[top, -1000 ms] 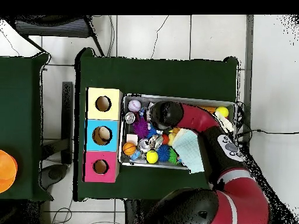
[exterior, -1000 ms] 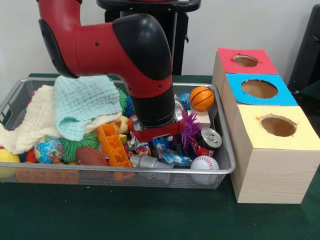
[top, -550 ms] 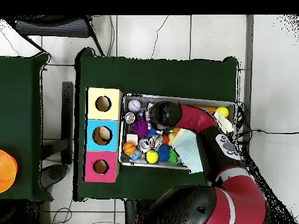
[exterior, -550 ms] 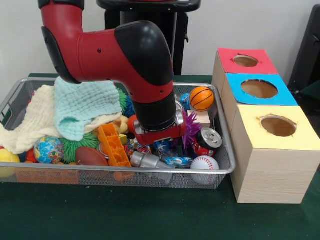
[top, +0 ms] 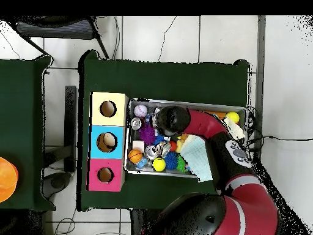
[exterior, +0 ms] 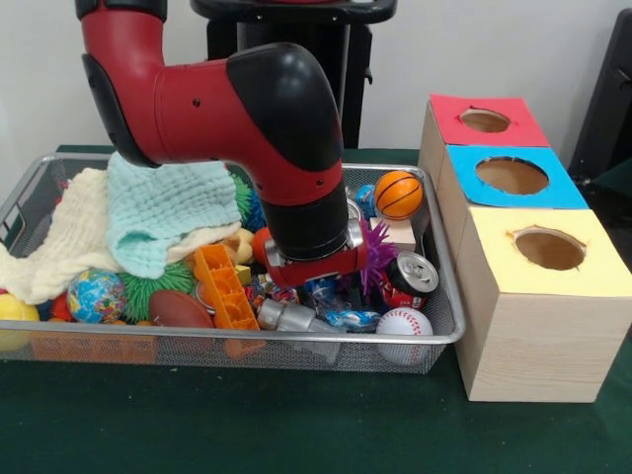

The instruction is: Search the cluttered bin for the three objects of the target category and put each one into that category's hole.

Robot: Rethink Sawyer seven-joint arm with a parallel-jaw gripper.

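The arm (exterior: 247, 109) reached down into the wire bin (exterior: 439, 331); its gripper (exterior: 311, 286) was sunk among the clutter toward the bin's front right, and I could not tell how the jaws stood; a can (exterior: 407, 277) lay just beside it, a baseball (exterior: 403, 323) in front of the can, a basketball (exterior: 398, 194) behind; the three-hole box (exterior: 538, 296) stood beside the bin on the green surface (exterior: 296, 425).
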